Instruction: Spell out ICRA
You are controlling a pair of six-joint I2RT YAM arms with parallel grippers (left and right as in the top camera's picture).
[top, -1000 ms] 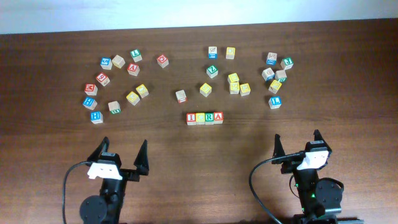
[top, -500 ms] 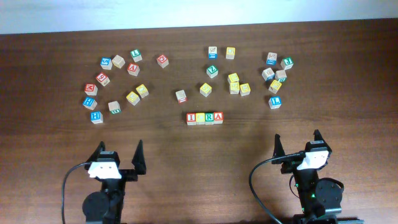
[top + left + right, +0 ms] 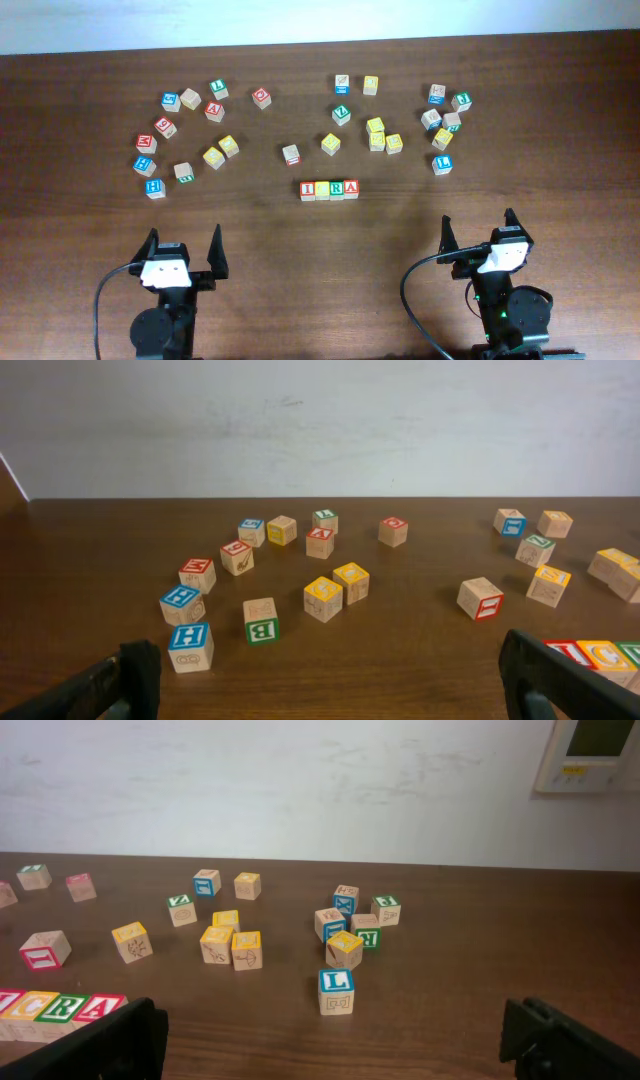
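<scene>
Four pale-wood cubes stand touching in a row at the table's middle, reading I (image 3: 308,189), C (image 3: 322,189), R (image 3: 337,189), A (image 3: 351,188). The row shows at the lower left of the right wrist view (image 3: 60,1010) and at the lower right edge of the left wrist view (image 3: 600,657). My left gripper (image 3: 183,251) is open and empty near the front edge, left of the row. My right gripper (image 3: 479,232) is open and empty near the front edge, right of the row.
Several loose letter cubes lie scattered at the back left (image 3: 190,98) and back right (image 3: 376,127). Several cubes lie behind the row. A blue L cube (image 3: 336,990) stands ahead of my right gripper. Blue H (image 3: 189,646) and green B (image 3: 261,620) cubes lie ahead of my left gripper.
My left gripper has drawn back toward the front edge and turned to face straight ahead. The right arm and the cubes have not moved.
</scene>
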